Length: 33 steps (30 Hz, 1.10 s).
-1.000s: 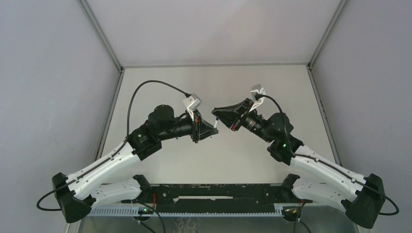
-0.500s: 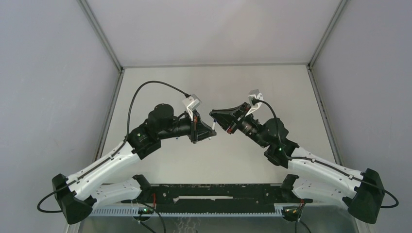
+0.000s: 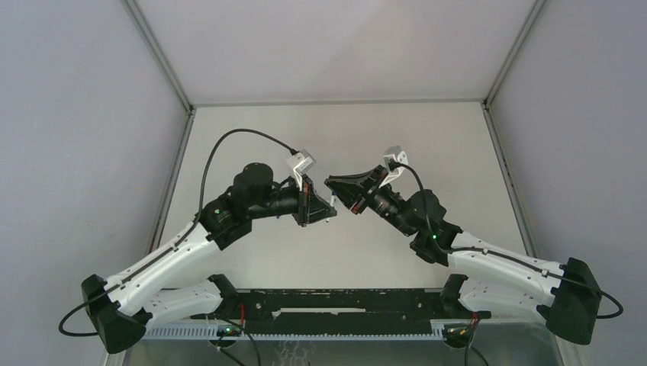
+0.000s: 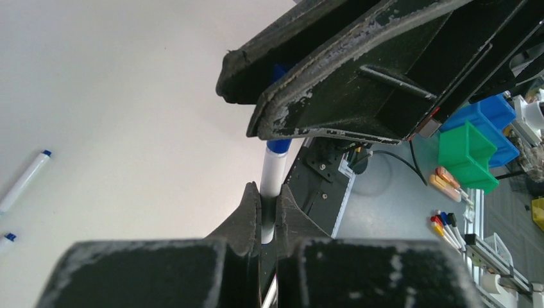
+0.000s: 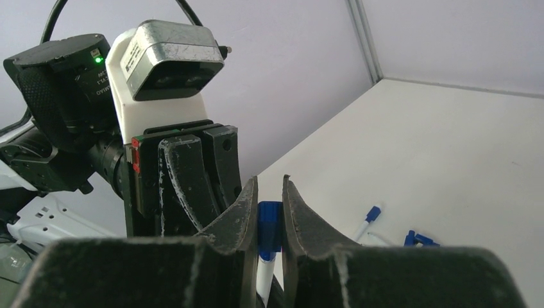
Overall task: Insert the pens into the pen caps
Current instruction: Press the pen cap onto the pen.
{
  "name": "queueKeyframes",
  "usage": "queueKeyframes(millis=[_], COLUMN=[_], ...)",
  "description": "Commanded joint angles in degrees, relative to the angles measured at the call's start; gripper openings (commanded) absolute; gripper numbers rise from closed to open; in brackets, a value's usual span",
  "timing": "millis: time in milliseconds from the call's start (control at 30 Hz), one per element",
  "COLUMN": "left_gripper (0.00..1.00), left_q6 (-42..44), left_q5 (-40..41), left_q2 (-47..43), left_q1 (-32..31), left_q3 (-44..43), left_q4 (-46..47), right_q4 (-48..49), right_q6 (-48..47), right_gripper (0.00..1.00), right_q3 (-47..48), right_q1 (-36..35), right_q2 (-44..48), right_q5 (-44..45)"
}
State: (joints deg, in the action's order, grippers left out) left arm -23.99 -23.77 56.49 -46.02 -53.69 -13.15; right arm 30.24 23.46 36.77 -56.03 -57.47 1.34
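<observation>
Left jaws are pinching a white pen; right jaws are gripping a blue cap at its tip.

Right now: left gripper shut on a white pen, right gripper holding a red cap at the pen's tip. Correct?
Not quite. The cap is dark blue, not red, as the right wrist view shows. The rest stands: the left gripper is shut on the white pen, and the right gripper holds the cap at the pen's tip.
</observation>
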Motion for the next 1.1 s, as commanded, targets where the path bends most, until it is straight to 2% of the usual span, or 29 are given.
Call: queueKeyframes(millis=[0, 267, 533, 700, 867, 1067], left_gripper=[0.00, 0.00, 0.00, 0.00, 0.00, 0.00], left_q6=[-3.78, -4.95, -5.92, -6.44, -6.25, -5.61], left_q5=[11.30, 11.14, 10.94, 11.01, 10.54, 5.15], left_q2=[-4.53, -4.99, -4.70, -4.99, -5.86, -6.65], left_q1=[5.23, 6.71, 7.37, 7.72, 8.05, 7.97], left_q3=[-12.32, -12.02, -11.64, -10.90, -9.94, -7.85], left_q4=[35.66, 36.85, 38.12, 38.64, 38.34, 37.73], right_q4=[-24.65, -22.56, -17.81, -14.31, -16.76, -20.27], right_q6=[0.49, 2.37, 5.90, 8.19, 8.14, 6.68], right_gripper=[0.00, 0.00, 0.00, 0.00, 0.00, 0.00], right_q3=[-7.90, -11.82, -13.92, -14.31, -12.86, -6.28], right_q1=[-7.53, -11.01, -18.75, -21.00, -19.48, -10.20], right_q2=[-3.44, -4.12, -9.32, -12.37, -8.62, -1.62], right_q5=[-17.73, -14.88, -10.44, -9.10, -6.41, -7.23])
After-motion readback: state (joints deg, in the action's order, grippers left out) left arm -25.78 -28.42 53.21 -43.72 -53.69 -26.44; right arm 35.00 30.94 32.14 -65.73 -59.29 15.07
